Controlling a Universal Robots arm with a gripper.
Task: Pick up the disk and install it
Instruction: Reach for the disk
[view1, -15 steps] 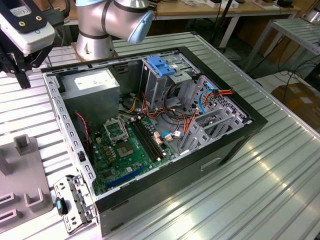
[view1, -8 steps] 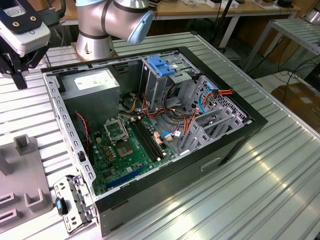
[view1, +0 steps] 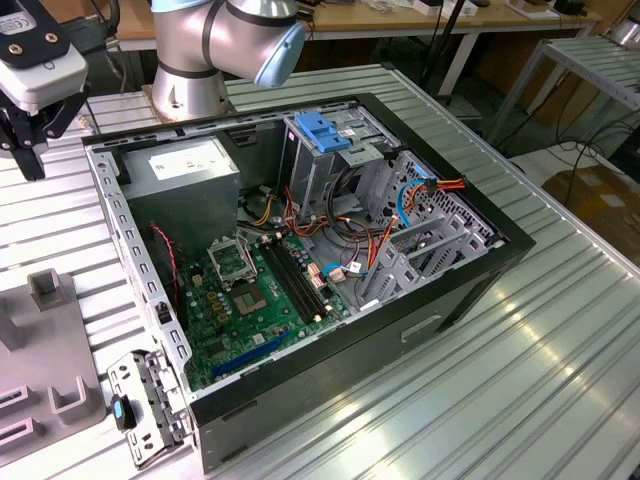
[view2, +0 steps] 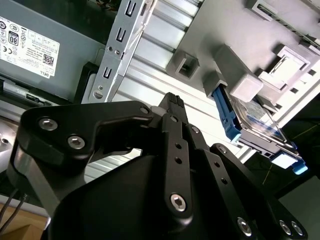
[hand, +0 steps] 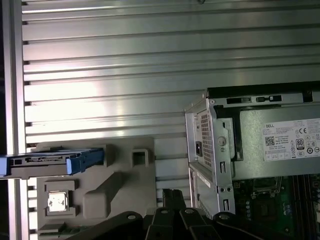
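Disk (hand: 40, 164): stands on edge in a slot of the grey fixture (hand: 120, 185), outside the computer case (view1: 300, 370), at the fixture end farther from the case. Not yet picked up. Judged a stiff metal slab, moderately heavy for its size, with smooth, likely slippery faces. It is shock-sensitive, so no knocks against the case wall. The blue carrier frame (view2: 227, 117) runs along its edges. The best hold looks to be across the two broad flat faces on the upper, exposed part, clear of the plastic frame, which may flex. Gripper (view2: 172, 99): hangs outside the case, near the corner with the power-supply box (hand: 280, 145), apart from the disk. Fingers appear drawn together, nothing between them, touching nothing.
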